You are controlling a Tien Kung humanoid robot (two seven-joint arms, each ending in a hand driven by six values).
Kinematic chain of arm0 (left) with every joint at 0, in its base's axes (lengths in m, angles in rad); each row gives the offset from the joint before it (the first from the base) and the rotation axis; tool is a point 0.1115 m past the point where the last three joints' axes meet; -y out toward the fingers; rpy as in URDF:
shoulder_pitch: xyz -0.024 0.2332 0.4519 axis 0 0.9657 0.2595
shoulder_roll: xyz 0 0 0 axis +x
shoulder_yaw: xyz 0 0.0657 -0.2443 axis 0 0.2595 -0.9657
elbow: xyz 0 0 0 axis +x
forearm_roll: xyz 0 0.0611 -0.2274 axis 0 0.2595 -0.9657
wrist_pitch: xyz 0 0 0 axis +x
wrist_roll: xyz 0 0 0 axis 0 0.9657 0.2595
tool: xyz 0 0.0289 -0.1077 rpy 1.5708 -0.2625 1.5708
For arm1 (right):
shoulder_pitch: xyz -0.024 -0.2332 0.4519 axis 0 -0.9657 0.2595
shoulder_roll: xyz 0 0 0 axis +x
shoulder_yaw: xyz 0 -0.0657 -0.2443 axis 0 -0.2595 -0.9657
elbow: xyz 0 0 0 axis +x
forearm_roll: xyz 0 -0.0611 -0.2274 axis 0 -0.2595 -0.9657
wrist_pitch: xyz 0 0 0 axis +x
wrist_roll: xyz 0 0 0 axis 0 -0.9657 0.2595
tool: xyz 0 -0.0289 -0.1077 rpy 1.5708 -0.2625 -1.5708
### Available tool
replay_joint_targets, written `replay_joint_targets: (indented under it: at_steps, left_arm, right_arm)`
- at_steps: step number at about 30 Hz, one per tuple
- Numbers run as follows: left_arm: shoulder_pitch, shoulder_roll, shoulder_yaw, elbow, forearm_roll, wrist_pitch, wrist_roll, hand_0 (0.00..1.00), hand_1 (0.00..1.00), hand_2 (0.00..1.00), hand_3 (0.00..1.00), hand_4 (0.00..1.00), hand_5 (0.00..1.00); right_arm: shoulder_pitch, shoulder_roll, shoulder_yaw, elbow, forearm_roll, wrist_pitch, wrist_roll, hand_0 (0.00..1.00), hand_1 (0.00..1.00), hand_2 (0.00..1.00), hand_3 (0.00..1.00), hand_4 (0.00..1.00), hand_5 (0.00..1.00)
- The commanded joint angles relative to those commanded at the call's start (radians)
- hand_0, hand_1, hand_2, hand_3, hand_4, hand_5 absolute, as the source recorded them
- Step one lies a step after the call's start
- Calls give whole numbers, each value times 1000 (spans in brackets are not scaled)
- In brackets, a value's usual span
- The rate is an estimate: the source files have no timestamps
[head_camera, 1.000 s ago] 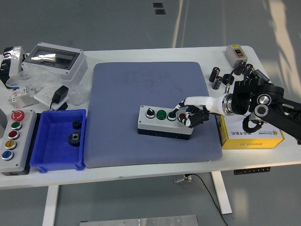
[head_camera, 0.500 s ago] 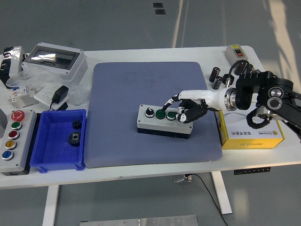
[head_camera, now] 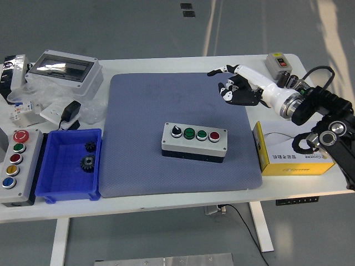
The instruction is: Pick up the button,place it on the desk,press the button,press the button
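Observation:
A grey button box [head_camera: 194, 142] lies flat in the middle of the blue mat [head_camera: 144, 105]. Its top carries a black knob, two green buttons and a red button in a row. My right hand [head_camera: 226, 83] hovers above the mat's far right corner, well clear of the box. Its white index finger [head_camera: 217, 71] points left, the other fingers are curled, and it holds nothing. My left arm is out of view.
A yellow carton [head_camera: 294, 156] sits right of the mat under my right forearm. Black cylinders [head_camera: 254, 95] and a small switch box [head_camera: 277, 62] stand at the far right. At the left are a blue bin [head_camera: 69, 163] with gears, a long grey button station [head_camera: 14, 159] and a clear-lidded enclosure [head_camera: 64, 69].
My right hand has lifted off the button box, where its index finger touched the buttons, and drawn back up to the mat's far right corner. The box has stayed put.

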Motion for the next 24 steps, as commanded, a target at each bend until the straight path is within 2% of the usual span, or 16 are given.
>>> replay_joint_targets:
  at_steps: [4, 5, 10, 11, 12, 16, 17, 22, 23, 24]
  left_arm:
    - [-2, 4, -8, 0, 15, -2, -2, 618, 578, 530, 590, 601, 200]
    - [-3, 4, -10, 0, 18, -2, -3, 618, 578, 531, 590, 601, 200]
    - [-6, 6, -12, 0, 29, -7, -3, 618, 578, 531, 590, 601, 200]
    - [-6, 7, -12, 0, 31, -8, -2, 618, 579, 531, 590, 602, 201]
    - [-5, 7, -14, 0, 34, -8, -1, 618, 579, 531, 590, 602, 201]
    - [-4, 11, -21, 0, 45, -9, 2, 618, 579, 531, 590, 602, 201]
    - [-5, 12, -24, 0, 49, -9, 2, 619, 580, 533, 591, 604, 202]
    - [-6, 17, -30, 0, 61, -10, 2, 619, 580, 533, 591, 604, 202]
    - [-6, 18, -31, 0, 63, -10, 3, 620, 581, 533, 592, 606, 205]
    - [-5, 19, -31, 0, 64, -11, 3, 620, 581, 533, 592, 606, 205]
  right_arm:
    - [-98, 76, 96, -24, 59, -147, 133, 8, 82, 195, 785, 289, 133]
    - [-118, 87, 114, -29, 70, -180, 162, 18, 85, 242, 758, 440, 281]
    - [-219, 108, 181, -41, 134, -323, 295, 18, 85, 242, 758, 440, 281]
    - [-233, 108, 187, -43, 145, -344, 317, 117, 230, 373, 711, 523, 265]
    - [-248, 108, 192, -46, 160, -372, 346, 117, 230, 373, 711, 523, 265]
    - [-267, 107, 196, -59, 202, -404, 409, 117, 230, 373, 711, 523, 265]
    - [-269, 107, 195, -65, 221, -402, 421, 341, 478, 565, 700, 553, 268]
    - [-275, 109, 196, -84, 302, -375, 447, 341, 478, 565, 700, 553, 268]
    - [-277, 109, 196, -88, 321, -369, 450, 615, 680, 692, 715, 646, 358]
    - [-278, 109, 196, -93, 339, -362, 453, 615, 680, 692, 715, 646, 358]
